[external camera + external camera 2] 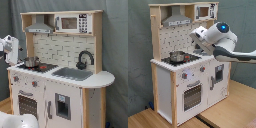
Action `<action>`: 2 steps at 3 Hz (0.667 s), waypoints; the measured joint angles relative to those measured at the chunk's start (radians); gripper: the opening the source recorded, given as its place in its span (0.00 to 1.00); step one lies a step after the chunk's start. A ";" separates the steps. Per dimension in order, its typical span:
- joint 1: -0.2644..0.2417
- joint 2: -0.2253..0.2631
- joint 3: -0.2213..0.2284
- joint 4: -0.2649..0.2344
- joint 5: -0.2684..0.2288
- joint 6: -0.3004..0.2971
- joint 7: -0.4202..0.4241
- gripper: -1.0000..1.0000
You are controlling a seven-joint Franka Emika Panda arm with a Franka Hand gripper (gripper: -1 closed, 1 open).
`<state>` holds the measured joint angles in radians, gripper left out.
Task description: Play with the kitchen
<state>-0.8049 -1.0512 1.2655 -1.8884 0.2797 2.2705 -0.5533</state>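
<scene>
The kitchen (60, 85) is a white and light-wood toy unit seen in both exterior views, also kitchen (183, 80). Its black-red hob (37, 66) carries a small metal pot (31, 61), with a grey sink (75, 74) and a black tap (85, 59) beside it. A grey hood (42, 25) hangs above the dotted backsplash (170, 40). My gripper (196, 39) hovers in front of the kitchen, a little higher than the pot (176, 56). In the first exterior view the gripper (10, 50) shows at the left edge, beside the kitchen's side.
A toy microwave (72, 23) sits in the upper shelf. The oven door (192, 95) and knobs (185, 76) face the front. The white arm (230, 47) reaches in from the second exterior view's right. Grey curtain behind; wooden floor (228, 107) below.
</scene>
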 joint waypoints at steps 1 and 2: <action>-0.049 0.047 0.034 0.049 0.026 -0.030 0.024 1.00; -0.098 0.093 0.078 0.106 0.046 -0.068 0.038 1.00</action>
<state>-0.9031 -0.9581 1.3430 -1.7821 0.3254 2.2021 -0.5154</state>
